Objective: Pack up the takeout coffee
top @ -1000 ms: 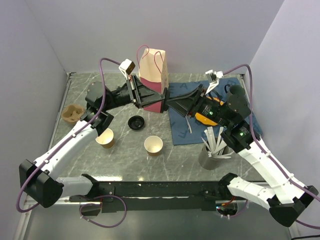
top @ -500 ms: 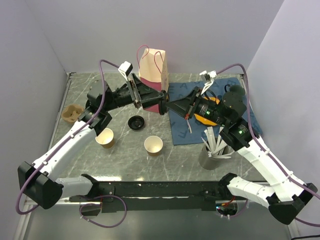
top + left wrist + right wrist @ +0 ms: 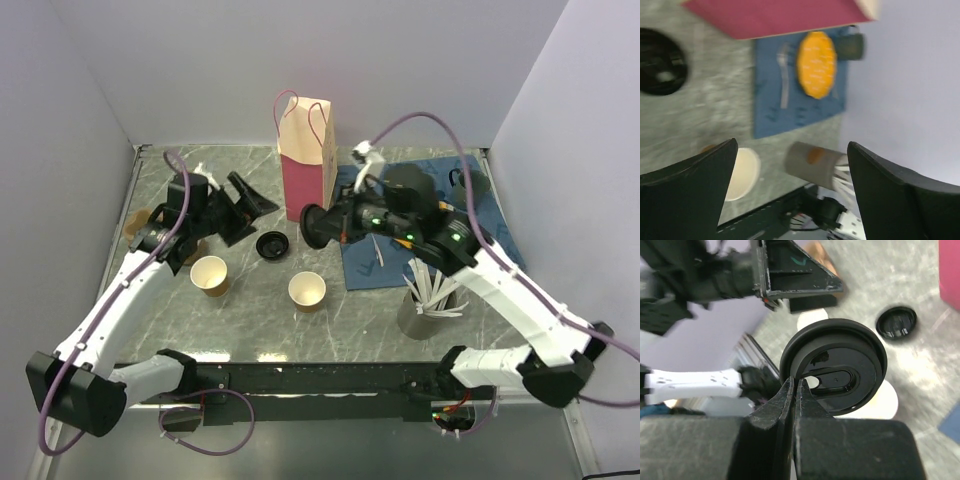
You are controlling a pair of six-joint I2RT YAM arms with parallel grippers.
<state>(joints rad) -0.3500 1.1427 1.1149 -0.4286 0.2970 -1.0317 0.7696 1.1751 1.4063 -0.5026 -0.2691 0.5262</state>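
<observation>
My right gripper (image 3: 324, 226) (image 3: 795, 383) is shut on the rim of a black lid (image 3: 310, 223) (image 3: 850, 365), held in the air in front of the pink-and-cream paper bag (image 3: 305, 160). The lid is alone, and light shows through its sip hole. Two open brown cups with cream insides (image 3: 209, 274) (image 3: 307, 291) stand on the table below. A second loose black lid (image 3: 272, 245) (image 3: 660, 62) lies between them and the bag. My left gripper (image 3: 247, 207) (image 3: 791, 145) stands open and empty, left of the bag. The takeout coffee is the brown cups and their black lids.
A blue mat (image 3: 372, 262) (image 3: 790, 100) with an orange disc (image 3: 816, 64) lies right of the bag. A grey cup of white utensils (image 3: 424, 305) stands at the front right. A brown cup carrier (image 3: 138, 226) sits at the left wall.
Both grippers met in front of the bag; the left one opened and drew back to the left. The right one shut on the black lid and carried it left.
</observation>
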